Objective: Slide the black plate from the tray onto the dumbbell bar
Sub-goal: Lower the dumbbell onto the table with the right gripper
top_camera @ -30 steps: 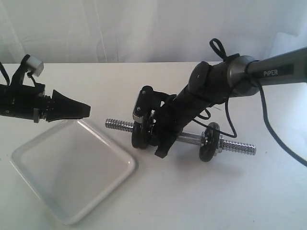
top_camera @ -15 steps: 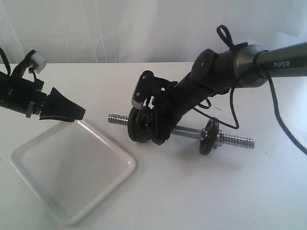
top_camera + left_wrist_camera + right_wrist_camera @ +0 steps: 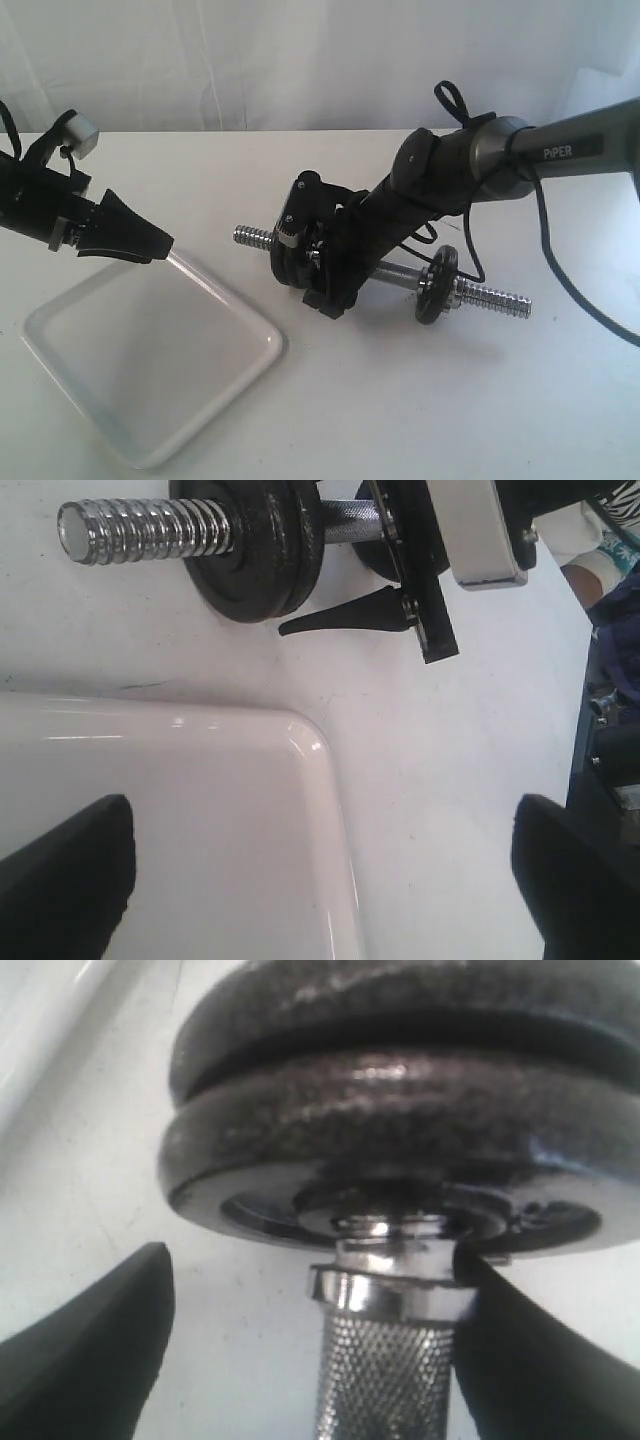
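Observation:
The dumbbell bar (image 3: 398,277) lies on the white table, chrome with threaded ends. Two black plates (image 3: 287,262) sit pressed together on its left end, and I cannot tell which came from the tray. They show up close in the right wrist view as black plates (image 3: 400,1130) above the knurled bar (image 3: 385,1380). My right gripper (image 3: 318,278) straddles the bar just inside them. Its jaws stand open (image 3: 310,1350): one finger is well off the bar, the other is beside it. My left gripper (image 3: 160,245) hovers open over the white tray's (image 3: 268,345) far corner, holding nothing.
A third black disc (image 3: 437,285) with a chrome collar sits near the bar's right end. The left wrist view shows the bar's threaded tip (image 3: 130,530) a short way beyond the tray's corner (image 3: 310,740). The right arm's cable hangs over the bar.
My right gripper has opened, letting go of the plate, which now stands upright against its neighbour. The bar's left end shifted slightly away. My left gripper dipped a little toward the tray.

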Motion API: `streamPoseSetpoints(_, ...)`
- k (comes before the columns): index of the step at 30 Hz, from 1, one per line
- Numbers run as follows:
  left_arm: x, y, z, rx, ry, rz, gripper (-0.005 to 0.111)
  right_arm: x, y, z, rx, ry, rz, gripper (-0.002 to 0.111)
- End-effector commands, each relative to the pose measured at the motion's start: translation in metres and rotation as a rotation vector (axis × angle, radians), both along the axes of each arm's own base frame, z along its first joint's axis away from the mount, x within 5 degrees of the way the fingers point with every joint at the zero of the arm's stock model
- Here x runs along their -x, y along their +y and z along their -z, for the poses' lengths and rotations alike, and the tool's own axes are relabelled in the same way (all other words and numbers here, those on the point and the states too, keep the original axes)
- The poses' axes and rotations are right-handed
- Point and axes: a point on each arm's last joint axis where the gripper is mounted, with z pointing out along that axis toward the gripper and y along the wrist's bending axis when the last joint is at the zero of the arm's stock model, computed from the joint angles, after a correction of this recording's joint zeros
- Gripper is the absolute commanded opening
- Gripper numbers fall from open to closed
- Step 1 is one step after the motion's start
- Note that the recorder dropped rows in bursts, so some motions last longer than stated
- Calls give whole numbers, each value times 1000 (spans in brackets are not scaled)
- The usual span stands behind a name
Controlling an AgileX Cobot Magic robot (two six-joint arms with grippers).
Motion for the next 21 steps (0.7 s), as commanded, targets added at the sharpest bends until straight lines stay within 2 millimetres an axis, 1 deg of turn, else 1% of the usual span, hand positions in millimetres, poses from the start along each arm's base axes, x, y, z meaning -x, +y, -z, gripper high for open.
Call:
streamPoseSetpoints(1, 1, 1, -6, 18, -5, 7, 105, -2, -1, -3, -6, -12, 14, 70)
streamPoseSetpoints(7, 1, 1, -6, 16, -6, 4, 105, -4, -1, -3, -13, -10, 50, 70)
streamPoseSetpoints(12, 1, 1, -6, 15, -7, 3, 105, -4, -6, -5, 35, -17, 71, 70)
streamPoseSetpoints(16, 1, 1, -6, 14, -8, 2, 105, -4, -9, -15, 40, -23, 108, 70)
streamPoseSetpoints(21, 1, 1, -6, 14, -8, 2, 105, -1, -9, -30, 27, -34, 100, 70)
